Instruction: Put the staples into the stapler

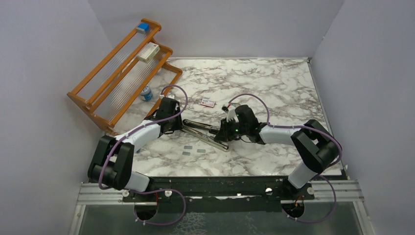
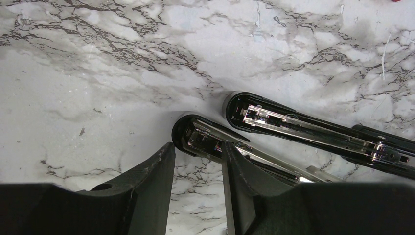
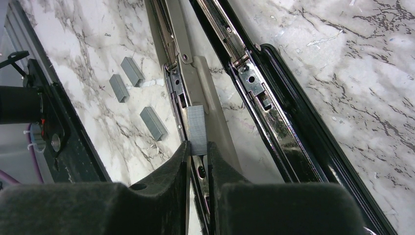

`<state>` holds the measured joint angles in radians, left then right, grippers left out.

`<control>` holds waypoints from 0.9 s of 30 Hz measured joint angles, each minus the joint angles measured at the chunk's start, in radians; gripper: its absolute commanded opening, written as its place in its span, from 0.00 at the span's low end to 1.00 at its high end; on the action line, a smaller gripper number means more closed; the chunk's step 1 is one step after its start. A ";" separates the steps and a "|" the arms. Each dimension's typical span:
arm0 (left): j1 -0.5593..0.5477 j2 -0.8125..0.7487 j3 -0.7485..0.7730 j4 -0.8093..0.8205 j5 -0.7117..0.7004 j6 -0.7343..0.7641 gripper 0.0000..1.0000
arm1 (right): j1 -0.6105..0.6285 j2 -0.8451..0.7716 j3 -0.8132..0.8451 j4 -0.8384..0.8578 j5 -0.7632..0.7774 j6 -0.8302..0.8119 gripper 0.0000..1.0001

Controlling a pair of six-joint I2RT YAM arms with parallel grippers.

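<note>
Right gripper [image 3: 198,147] pinches ridged grey staples [image 3: 197,128] over open grey-beige stapler [image 3: 298,137]; left gripper [image 2: 198,149] half-open, empty.

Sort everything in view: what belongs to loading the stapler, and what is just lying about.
Job: stapler, staple strip at its rail, spare strips, red-and-white packet.
Lying about: wooden rack, blue block, white-and-red box, small can.

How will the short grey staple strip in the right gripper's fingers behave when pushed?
The short grey staple strip looks stiff yet brittle: fine ribbing suggests glued staples that may snap if squeezed. Small and thin, likely very light. Pinched only at its end by the right gripper, it could pivot or slip.
</note>
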<state>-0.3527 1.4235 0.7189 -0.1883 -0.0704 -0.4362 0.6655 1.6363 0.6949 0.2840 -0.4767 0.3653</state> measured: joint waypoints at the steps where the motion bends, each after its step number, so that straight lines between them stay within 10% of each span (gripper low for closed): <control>1: 0.000 0.000 0.000 0.000 0.000 0.000 0.42 | 0.000 0.000 0.000 0.000 0.000 0.000 0.15; 27: 0.002 -0.011 -0.007 -0.001 -0.003 -0.002 0.42 | 0.063 -0.202 -0.034 0.003 0.103 -0.216 0.12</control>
<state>-0.3508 1.4128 0.7120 -0.1890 -0.0731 -0.4377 0.7288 1.4342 0.6605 0.2874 -0.3733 0.1493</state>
